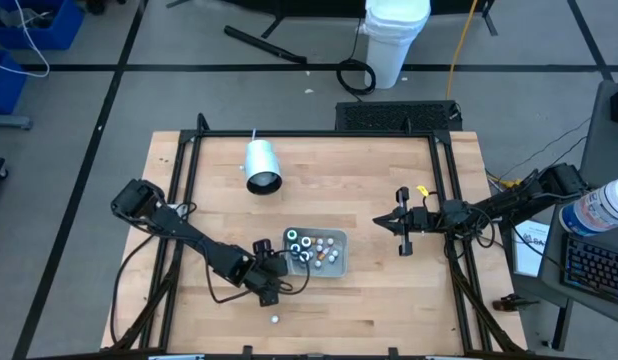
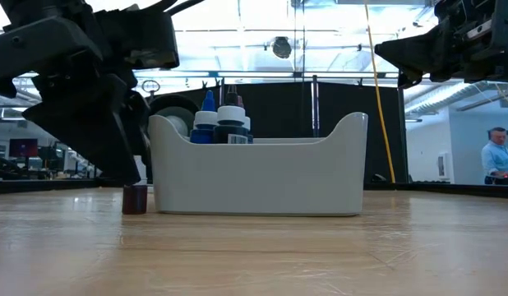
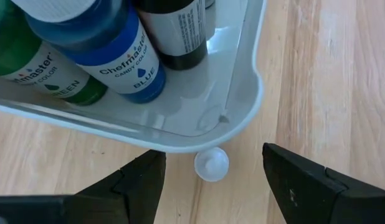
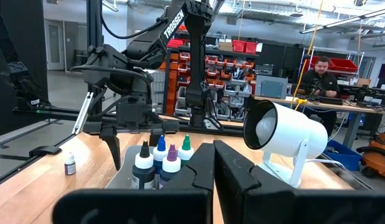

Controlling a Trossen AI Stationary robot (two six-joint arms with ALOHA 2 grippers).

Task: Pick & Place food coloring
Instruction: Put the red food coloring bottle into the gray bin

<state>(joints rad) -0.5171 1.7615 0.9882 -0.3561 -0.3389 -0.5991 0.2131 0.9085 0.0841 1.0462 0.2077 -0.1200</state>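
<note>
Your left gripper [image 3: 211, 186] is wide open w/ a white-capped food coloring bottle [image 3: 211, 164] between its jaws beside the tray [image 3: 242, 93], seen in left wrist and low views; right gripper [image 1: 404, 235] closed, empty.

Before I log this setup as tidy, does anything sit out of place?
Yes. Most bottles stand in the grey tray, but one small bottle stands outside it on the wood, by its corner, between the open left pincer's fingers. Another tiny bottle sits alone nearer the table's front edge.
</note>
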